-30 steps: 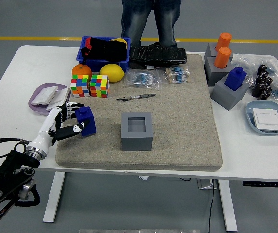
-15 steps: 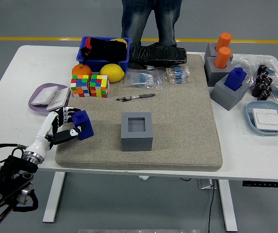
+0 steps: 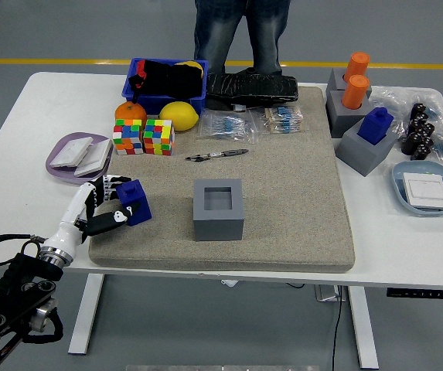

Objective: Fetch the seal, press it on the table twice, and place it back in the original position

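Note:
My left hand (image 3: 113, 202) grips a blue seal (image 3: 134, 201) over the left edge of the tan mat (image 3: 298, 193). The seal is tilted, its base toward the mat. Whether it touches the mat I cannot tell. An empty grey square holder (image 3: 218, 209) stands in the mat's middle, to the right of the seal. A second blue seal (image 3: 375, 124) sits in a grey holder (image 3: 365, 151) at the right. My right hand is out of sight.
A purple tray (image 3: 60, 164) lies just behind my left hand. Two colour cubes (image 3: 143, 136), an orange (image 3: 129, 111), a lemon (image 3: 178, 115) and a blue bin (image 3: 140, 99) are further back. A pen (image 3: 216, 154) lies on the mat. A person (image 3: 240, 35) stands at the far side.
My left hand with the blue seal drew back left, then settled slightly lower and nearer the table's front edge. Nothing else has moved.

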You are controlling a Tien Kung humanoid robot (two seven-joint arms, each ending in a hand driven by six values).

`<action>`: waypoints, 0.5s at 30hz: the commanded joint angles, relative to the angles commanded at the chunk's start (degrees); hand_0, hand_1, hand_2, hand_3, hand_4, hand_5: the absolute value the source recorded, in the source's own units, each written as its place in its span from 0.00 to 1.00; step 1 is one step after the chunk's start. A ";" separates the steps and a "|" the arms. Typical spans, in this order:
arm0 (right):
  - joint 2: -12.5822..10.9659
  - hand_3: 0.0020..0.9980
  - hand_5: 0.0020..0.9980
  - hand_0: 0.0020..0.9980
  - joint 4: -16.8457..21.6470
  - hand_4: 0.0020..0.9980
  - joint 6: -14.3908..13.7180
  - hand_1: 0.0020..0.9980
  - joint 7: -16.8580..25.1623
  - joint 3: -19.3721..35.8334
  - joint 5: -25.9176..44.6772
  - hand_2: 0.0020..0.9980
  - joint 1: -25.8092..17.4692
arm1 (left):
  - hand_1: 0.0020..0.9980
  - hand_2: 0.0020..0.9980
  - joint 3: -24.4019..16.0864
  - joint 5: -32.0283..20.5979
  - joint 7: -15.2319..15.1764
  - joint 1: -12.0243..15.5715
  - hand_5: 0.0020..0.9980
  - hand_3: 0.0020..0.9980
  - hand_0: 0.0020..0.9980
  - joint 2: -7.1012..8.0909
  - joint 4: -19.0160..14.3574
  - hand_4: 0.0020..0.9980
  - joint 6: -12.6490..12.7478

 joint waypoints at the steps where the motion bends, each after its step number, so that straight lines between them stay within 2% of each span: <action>1: 0.03 0.68 0.48 0.80 0.03 0.85 0.00 0.71 0.00 0.06 0.00 0.68 0.01 | 0.44 0.47 0.12 0.02 -0.03 0.10 0.00 0.62 0.63 -0.06 -0.06 0.64 0.02; 6: 0.09 0.68 0.48 0.80 0.04 0.85 -0.07 0.71 0.01 0.33 0.01 0.68 -0.03 | 0.44 0.47 -0.88 0.02 -0.34 -0.31 0.00 0.62 0.63 -0.09 -0.79 0.64 0.19; 15: 0.07 0.68 0.48 0.80 0.04 0.85 -0.05 0.71 -0.01 0.24 0.07 0.68 -0.08 | 0.44 0.47 -3.58 0.49 0.29 -3.19 0.00 0.61 0.63 1.78 -5.04 0.64 0.67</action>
